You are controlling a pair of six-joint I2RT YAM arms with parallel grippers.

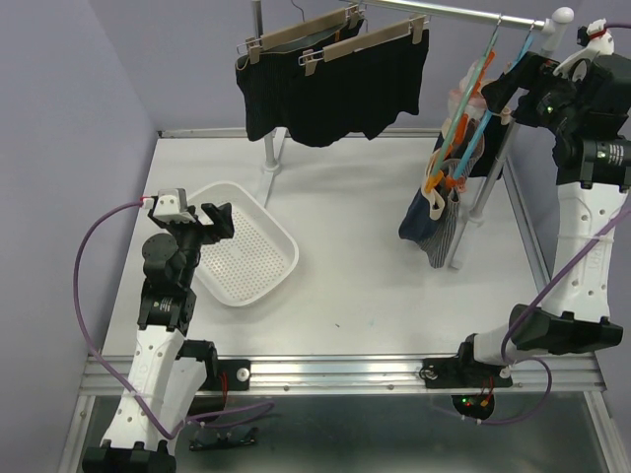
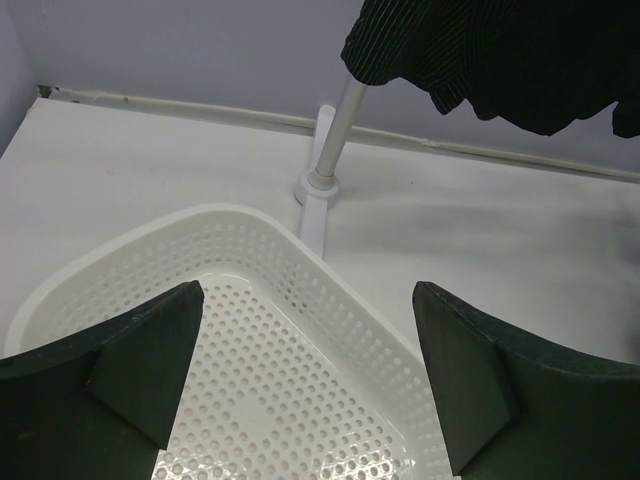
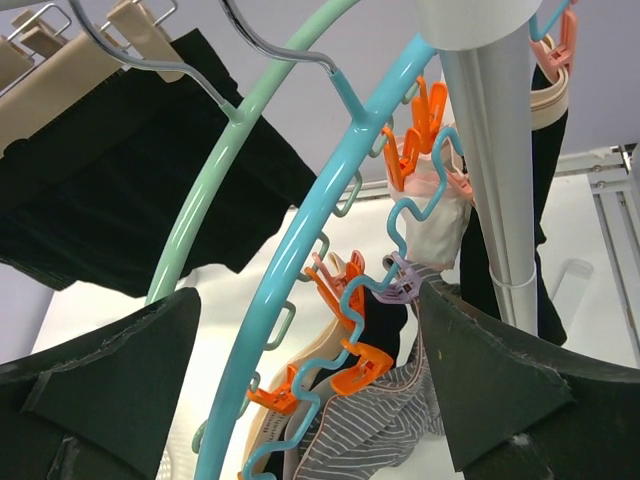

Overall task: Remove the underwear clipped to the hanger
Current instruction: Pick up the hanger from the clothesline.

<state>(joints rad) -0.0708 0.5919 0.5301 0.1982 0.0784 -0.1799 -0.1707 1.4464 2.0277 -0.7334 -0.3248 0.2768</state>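
Top cam alone shows the whole rack: two black shorts (image 1: pixel 335 89) hang flat from wooden clip hangers (image 1: pixel 365 41), long axis along the rail (image 1: pixel 444 12). Smaller pieces (image 1: pixel 439 212) dangle straight down at rt. Rt wrist cam adds orange clips (image 3: pixel 365 365) pinching a grey-striped piece (image 3: pixel 375 435). Right gripper (image 3: pixel 305 380) is wide open with the blue hoop (image 3: pixel 300 250) between its fingers, gripping nothing. Left gripper (image 2: pixel 305 370) is wide open, empty, over the white basket (image 2: pixel 330 300).

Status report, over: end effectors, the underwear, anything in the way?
Left end effector open, over white basket. Right end effector open, at blue clip hanger. Underwear all clipped, none removed. Rack post close beside it.
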